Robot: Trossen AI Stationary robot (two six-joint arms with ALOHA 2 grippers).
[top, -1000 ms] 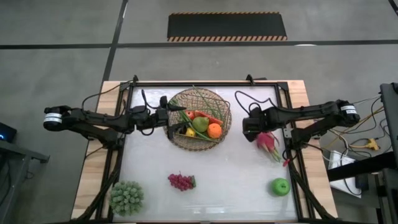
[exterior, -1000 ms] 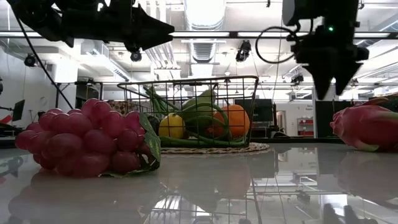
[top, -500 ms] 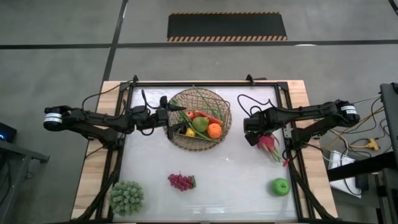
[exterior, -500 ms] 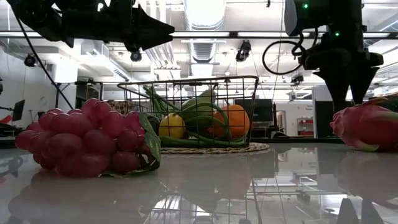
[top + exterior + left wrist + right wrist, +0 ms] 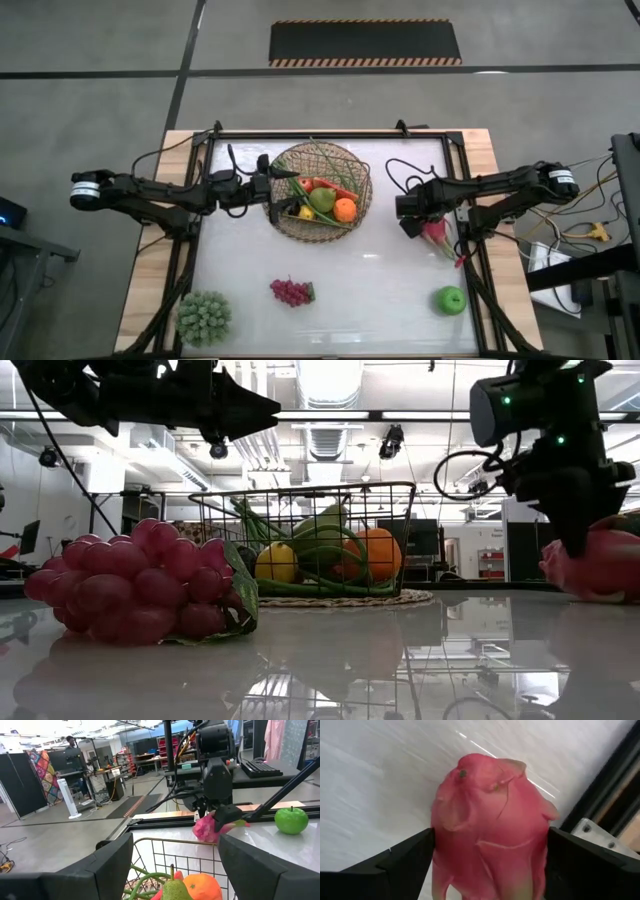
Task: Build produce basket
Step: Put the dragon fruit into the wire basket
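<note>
Your right hand [image 5: 485, 865] sits open, fingers either side of the dragon fruit [image 5: 487, 827], not yet gripping. The fruit lies on the bench [image 5: 330, 280] near the right edge, well apart from the basket [image 5: 320, 190]. Risk: its tapered, slick body may squirt out or roll if the fingers close off-centre. Left hand [image 5: 175, 865] hangs open over the basket's left side; it could obstruct the drop.
</note>
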